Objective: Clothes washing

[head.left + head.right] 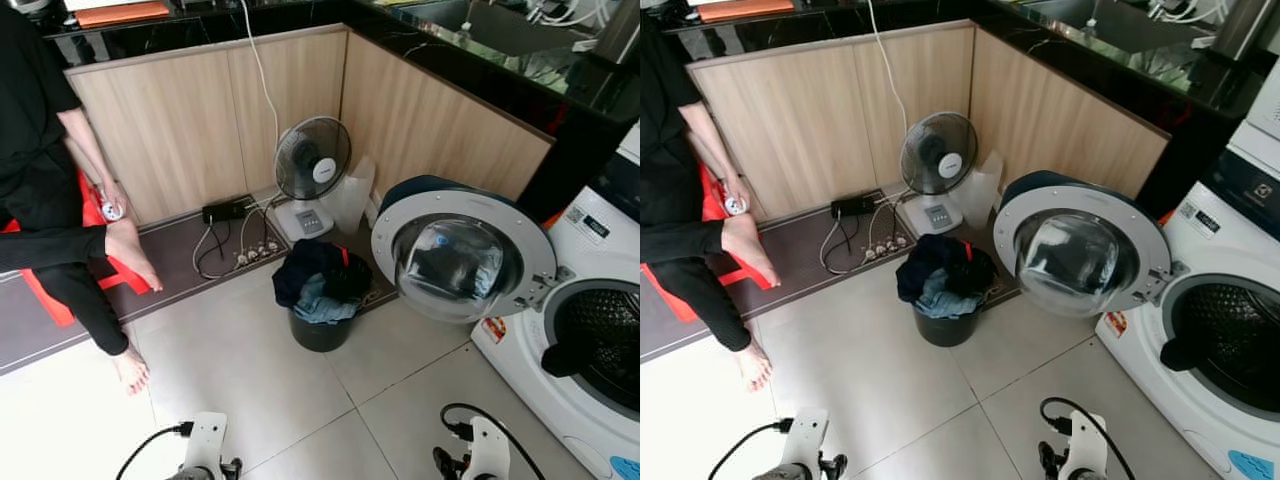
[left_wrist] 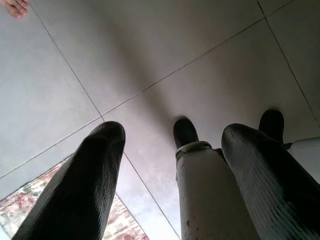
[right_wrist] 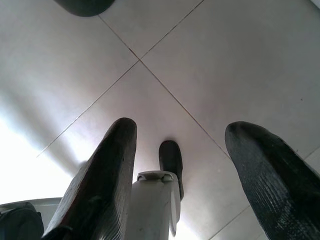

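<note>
Left eye view: dark bucket (image 1: 320,330) heaped with clothes (image 1: 318,280) sits on the floor just left of the washing machine (image 1: 585,340), beside its swung-open door (image 1: 462,252). Left tool (image 2: 172,165) and right tool (image 3: 182,160) both hang over bare floor tiles, fingers spread, holding nothing.

pale grey floor tiles (image 1: 250,370) are laid with thin dark grout lines — a darker mat strip (image 1: 180,250) is run along the base of the light wood cabinet panels (image 1: 200,120), which are met at an inside corner. a black glossy countertop (image 1: 500,60) is set on top. a standing fan (image 1: 312,165) and a power strip (image 1: 255,253) with cables are parked by the corner — a red plastic chair (image 1: 95,270) is seen at the left.
</note>
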